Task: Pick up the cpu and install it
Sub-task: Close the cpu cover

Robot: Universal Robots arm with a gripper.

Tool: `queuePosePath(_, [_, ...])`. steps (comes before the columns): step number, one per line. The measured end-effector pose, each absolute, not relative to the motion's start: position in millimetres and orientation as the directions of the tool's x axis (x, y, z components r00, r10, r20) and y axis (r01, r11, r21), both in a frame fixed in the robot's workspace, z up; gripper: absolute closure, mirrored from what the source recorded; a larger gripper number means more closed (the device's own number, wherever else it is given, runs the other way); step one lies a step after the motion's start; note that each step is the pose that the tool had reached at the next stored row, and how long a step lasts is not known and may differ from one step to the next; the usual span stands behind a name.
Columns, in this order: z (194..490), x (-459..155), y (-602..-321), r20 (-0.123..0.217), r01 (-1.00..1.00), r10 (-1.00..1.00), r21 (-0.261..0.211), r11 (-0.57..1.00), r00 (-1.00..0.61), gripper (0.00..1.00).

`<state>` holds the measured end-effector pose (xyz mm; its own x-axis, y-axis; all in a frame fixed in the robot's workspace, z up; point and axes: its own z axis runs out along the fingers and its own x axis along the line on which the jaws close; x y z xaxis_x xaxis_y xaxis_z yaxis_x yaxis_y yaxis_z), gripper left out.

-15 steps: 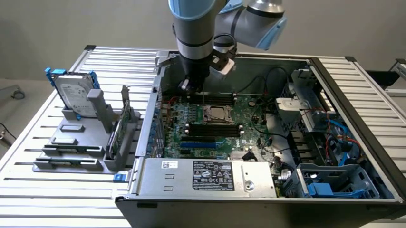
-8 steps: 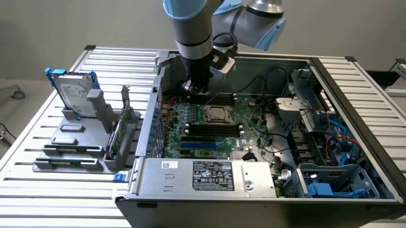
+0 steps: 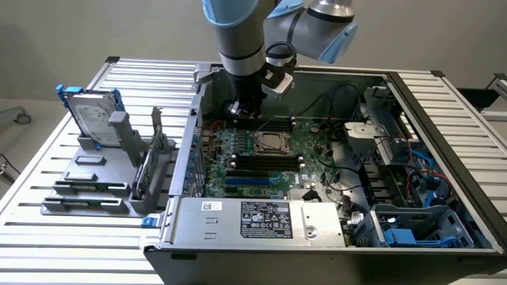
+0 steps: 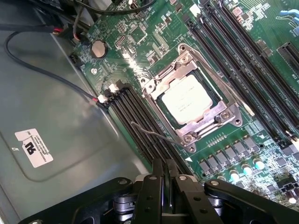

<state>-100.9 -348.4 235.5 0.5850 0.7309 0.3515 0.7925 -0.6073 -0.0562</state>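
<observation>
Hovering above the memory slots (image 4: 135, 116) near the motherboard's (image 4: 140, 42) edge, the gripper (image 4: 164, 165) has its fingers pressed together, empty. The cpu (image 4: 187, 99) sits inside the metal-framed socket (image 4: 156, 84) mid-board; a thin grey wire lever (image 4: 154, 135) lies between them.

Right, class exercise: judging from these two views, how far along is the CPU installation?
Looks done: the cpu lies flat inside the metal-framed socket. In hand: nothing; the gripper is shut and empty, over the memory slots beside it. Left: whether the socket's frame is latched cannot be told.
</observation>
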Motion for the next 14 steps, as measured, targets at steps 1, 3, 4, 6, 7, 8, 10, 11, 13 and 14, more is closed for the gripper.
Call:
queuePosePath(1, [235.5,-100.9,-348.1,0.352,0.792,0.73,-0.056,-0.608,0.586,0.82])
queuePosePath(3, [235.5,-100.9,-347.5,0.352,0.791,0.729,-0.056,-0.609,0.587,0.82])
queuePosePath(4, [235.5,-100.9,-347.2,0.352,0.79,0.729,-0.055,-0.61,0.587,0.82])
queuePosePath(6, [235.5,-100.9,-346.5,0.352,0.79,0.728,-0.055,-0.611,0.588,0.85])
queuePosePath(7, [235.5,-100.9,-346.2,0.353,0.789,0.728,-0.055,-0.611,0.588,0.89])
queuePosePath(8, [235.5,-100.9,-346.1,0.353,0.789,0.728,-0.055,-0.612,0.588,0.89])
queuePosePath(10, [235.0,-100.6,-346.0,0.353,0.788,0.726,-0.054,-0.613,0.59,0.89])
queuePosePath(11, [234.5,-100.3,-346.0,0.353,0.787,0.725,-0.054,-0.615,0.591,0.89])
queuePosePath(13, [232.9,-99.5,-346.0,0.353,0.785,0.723,-0.054,-0.618,0.594,0.89])
queuePosePath(14, [231.8,-99.2,-346.0,0.353,0.783,0.722,-0.053,-0.62,0.595,0.89])
